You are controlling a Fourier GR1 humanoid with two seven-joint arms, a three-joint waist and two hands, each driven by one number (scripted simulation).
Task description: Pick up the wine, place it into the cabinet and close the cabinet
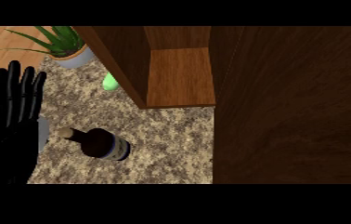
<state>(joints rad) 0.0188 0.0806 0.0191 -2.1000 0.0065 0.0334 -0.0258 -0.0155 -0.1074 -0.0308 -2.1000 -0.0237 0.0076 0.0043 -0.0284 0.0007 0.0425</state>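
A dark wine bottle (pixel 101 144) with a tan cork and a pale label stands on the speckled counter (pixel 165 139), seen from above, in the lower left of the head view. Behind it the wooden cabinet (pixel 179 76) is open, its shelf bare, and its dark door (pixel 281 102) swung out fills the right side. My left hand (pixel 21 97) is at the left edge, open with fingers up, to the left of the bottle and apart from it. My right hand does not show.
A potted plant (pixel 65 46) in a grey pot stands at the back left. A light green object (pixel 109 82) lies beside the cabinet's left wall. The open door blocks the counter's right side.
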